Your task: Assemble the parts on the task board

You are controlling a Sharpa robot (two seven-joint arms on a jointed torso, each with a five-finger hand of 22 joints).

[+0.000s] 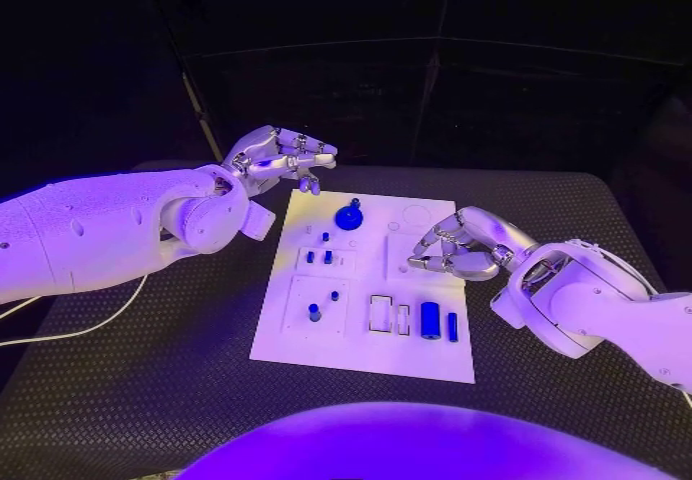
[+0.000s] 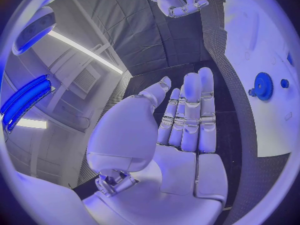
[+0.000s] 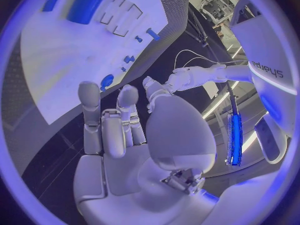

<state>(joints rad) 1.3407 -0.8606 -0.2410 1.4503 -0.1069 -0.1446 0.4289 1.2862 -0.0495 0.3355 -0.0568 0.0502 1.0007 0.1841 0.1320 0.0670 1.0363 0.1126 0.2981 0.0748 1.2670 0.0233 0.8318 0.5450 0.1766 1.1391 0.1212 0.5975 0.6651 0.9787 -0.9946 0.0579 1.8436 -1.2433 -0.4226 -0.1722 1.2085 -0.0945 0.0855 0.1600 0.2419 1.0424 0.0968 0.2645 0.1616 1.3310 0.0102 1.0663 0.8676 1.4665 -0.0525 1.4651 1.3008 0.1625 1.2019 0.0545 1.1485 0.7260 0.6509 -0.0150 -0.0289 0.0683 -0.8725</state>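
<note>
Your task board [image 1: 368, 340] lies mid-tabletop with the job apparently part done: a blue gear [image 1: 348, 214] sits near its far edge, small pegs stand toward its left edge, two cylinders [image 1: 430, 320] wait near its front. Your left hand [image 1: 283, 156] hovers off the far-left corner, right hand [image 1: 459, 250] over the right edge, fingers released, grasping nothing. Bare tabletop [image 1: 144, 400] surrounds the board.

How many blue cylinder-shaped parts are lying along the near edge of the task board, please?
2: a thick blue cylinder near the task board's near edge, and a thinner blue rod just to its right. Smaller blue pegs stand farther back; others may be hidden.
</note>
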